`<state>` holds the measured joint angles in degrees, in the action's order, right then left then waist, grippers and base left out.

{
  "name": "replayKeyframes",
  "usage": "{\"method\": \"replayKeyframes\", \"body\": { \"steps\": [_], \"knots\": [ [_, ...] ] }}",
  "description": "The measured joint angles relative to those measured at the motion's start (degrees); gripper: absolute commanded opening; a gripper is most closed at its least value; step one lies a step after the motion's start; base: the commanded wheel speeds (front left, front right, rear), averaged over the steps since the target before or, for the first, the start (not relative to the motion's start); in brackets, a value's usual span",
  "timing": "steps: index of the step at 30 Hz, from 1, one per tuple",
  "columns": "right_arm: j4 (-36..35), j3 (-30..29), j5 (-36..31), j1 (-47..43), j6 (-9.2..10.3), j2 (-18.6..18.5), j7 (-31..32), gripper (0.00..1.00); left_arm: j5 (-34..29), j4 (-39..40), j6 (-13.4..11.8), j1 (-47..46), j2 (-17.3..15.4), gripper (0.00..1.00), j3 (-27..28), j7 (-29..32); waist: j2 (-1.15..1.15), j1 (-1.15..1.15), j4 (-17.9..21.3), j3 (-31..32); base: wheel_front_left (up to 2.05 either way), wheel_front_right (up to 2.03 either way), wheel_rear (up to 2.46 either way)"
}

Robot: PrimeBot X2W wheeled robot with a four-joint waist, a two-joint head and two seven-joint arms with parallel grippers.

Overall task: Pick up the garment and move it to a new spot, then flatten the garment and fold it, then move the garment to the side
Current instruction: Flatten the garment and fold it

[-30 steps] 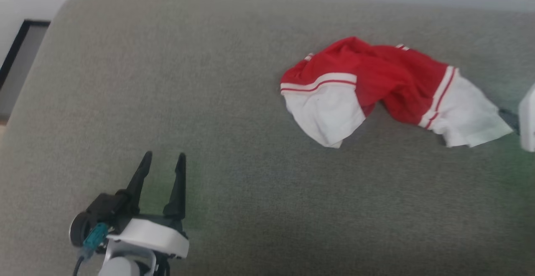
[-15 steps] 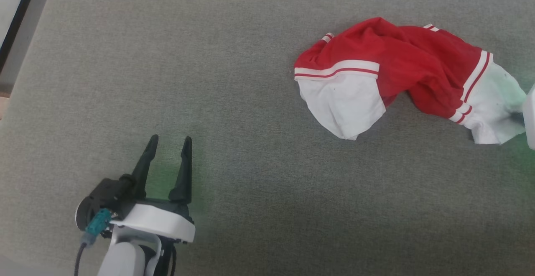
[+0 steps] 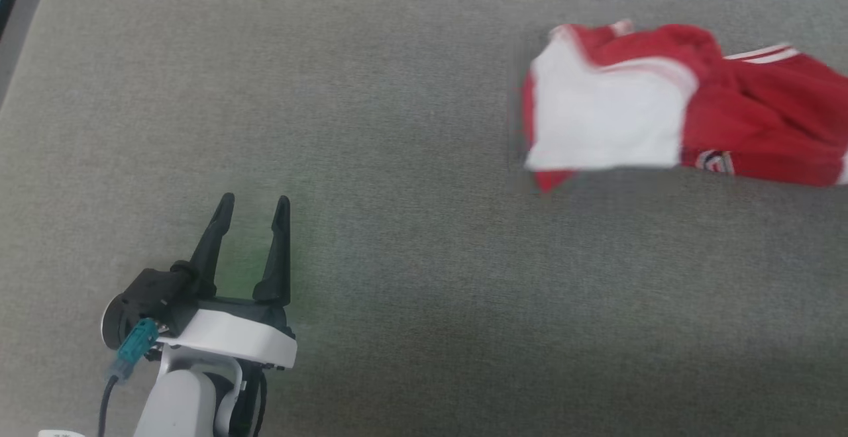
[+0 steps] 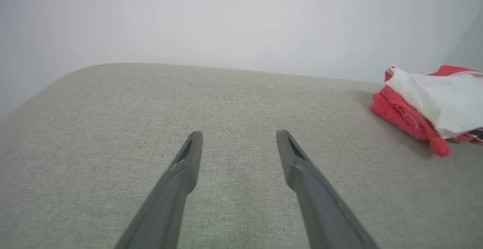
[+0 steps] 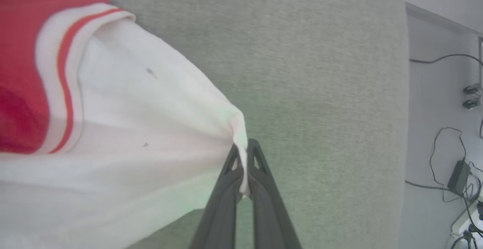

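The red jersey-style shirt with white short sleeves and white-and-red striped trim (image 3: 748,119) is lying bunched at the far right of the grey-green woven fabric surface (image 3: 411,159) in the head view. It is sitting well apart from the left gripper (image 3: 256,198), which is hanging over the near left part of that surface. In the left wrist view the shirt is sitting off to the right of that gripper's two long dark fingers (image 4: 302,169), with bare fabric between them. In the right wrist view the right gripper (image 5: 245,149) is meeting the shirt at the edge of a white sleeve, and the cloth is fanning out from its tips towards the left and bottom edges of that view.

The shirt is running off the right edge of the head view, so part of it is cut off there, and it is blurring. A small dark-and-white mark on the red cloth is too smeared to read. Whether the cloth is resting on the surface or hanging clear of it, I cannot tell.

The left gripper's fingers are standing wide apart with nothing between them. The right gripper's fingers are pressing together on a pinched fold of the white sleeve, grasping the shirt.
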<state>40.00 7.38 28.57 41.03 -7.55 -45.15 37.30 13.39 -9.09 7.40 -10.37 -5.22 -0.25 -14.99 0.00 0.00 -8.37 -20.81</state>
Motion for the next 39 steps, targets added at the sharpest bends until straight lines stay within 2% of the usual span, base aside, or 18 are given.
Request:
{"method": "replayKeyframes", "body": {
  "steps": [3,4,5,10,13,18,20,23,26,30,31,32,33,35,39],
  "knots": [
    [1.59,-1.85,-0.96,-0.31,0.00,0.18,-2.30,0.00,0.44,0.21,0.00,-0.23,-0.33,1.00,-0.21,0.00,0.00,0.00,0.68,-0.05,0.00,0.00,0.00],
    [1.83,-2.30,-0.99,-0.30,0.00,0.70,-3.28,0.08,0.58,0.23,0.00,-0.30,-0.65,1.00,-0.49,0.00,0.00,0.00,0.96,-0.07,0.00,0.00,0.00],
    [2.15,-2.86,-0.99,-0.28,0.00,1.42,-4.38,1.00,0.59,0.29,0.00,-0.41,-1.09,1.00,-0.79,0.00,0.00,0.00,1.24,-0.06,0.00,0.00,0.00],
    [1.98,-4.91,-1.54,-0.68,0.00,3.10,-11.13,1.00,0.94,1.04,0.00,-2.41,-4.14,1.00,-2.40,0.00,0.00,0.00,2.52,0.70,0.00,0.00,0.00],
    [0.29,-6.76,-1.52,-1.64,0.00,3.23,-17.36,1.00,1.52,1.44,0.00,-4.51,-7.47,1.00,-5.05,0.00,0.00,0.00,3.32,1.49,0.00,0.00,0.00],
    [-7.36,-9.69,0.34,-4.33,0.01,5.12,-31.06,1.00,4.97,-0.45,0.00,-10.81,-16.60,1.00,-15.32,0.30,0.00,0.00,5.30,3.12,0.00,0.00,0.00],
    [-12.15,-10.32,2.44,-5.63,0.01,7.09,-36.96,1.00,7.89,-1.13,0.00,-15.12,-20.22,1.00,-20.07,3.00,0.00,0.00,6.33,3.76,0.00,0.00,0.00],
    [-19.23,-9.56,6.46,-7.92,0.01,10.82,-43.26,1.00,12.79,-1.43,0.01,-22.58,-24.37,1.00,-27.10,8.61,0.00,0.00,8.12,4.58,0.00,0.00,0.00],
    [-24.25,-7.20,7.81,-10.66,0.01,13.02,-46.86,1.00,20.28,-1.51,0.01,-29.68,-26.01,1.00,-33.83,15.40,0.00,0.00,10.09,5.17,0.00,0.00,0.00],
    [-29.40,-5.27,8.42,-13.15,0.01,15.30,-48.93,1.00,33.05,-2.94,0.02,-38.91,-25.54,1.00,-41.54,29.14,0.00,0.00,12.54,5.44,0.00,0.00,0.00],
    [-29.40,-5.27,8.42,-13.15,0.01,15.30,-48.93,1.00,33.05,-2.94,0.02,-38.91,-25.54,1.00,-41.54,29.14,0.00,0.00,12.54,5.44,0.00,0.00,0.00],
    [-31.26,-5.32,8.04,-13.89,0.01,15.94,-49.58,1.00,40.55,-4.99,0.00,-42.65,-24.94,1.00,-44.13,38.82,0.00,0.00,13.65,5.31,0.00,0.00,0.00],
    [-31.26,-5.32,8.04,-13.89,0.01,15.94,-49.58,1.00,40.55,-4.99,0.00,-42.65,-24.94,1.00,-44.13,38.82,0.00,0.00,13.65,5.31,0.00,0.00,0.00],
    [-33.17,-5.23,7.97,-14.43,0.03,16.60,-49.90,1.00,46.98,-7.55,0.01,-45.29,-23.80,1.00,-45.55,47.84,0.00,0.00,14.69,5.11,0.00,0.00,0.00],
    [-35.98,-5.23,7.48,-15.29,0.03,17.77,-49.92,1.00,52.58,-12.81,0.00,-50.47,-22.86,1.00,-47.73,61.52,0.00,0.00,16.73,4.56,0.00,0.00,0.00]
  ]
}}
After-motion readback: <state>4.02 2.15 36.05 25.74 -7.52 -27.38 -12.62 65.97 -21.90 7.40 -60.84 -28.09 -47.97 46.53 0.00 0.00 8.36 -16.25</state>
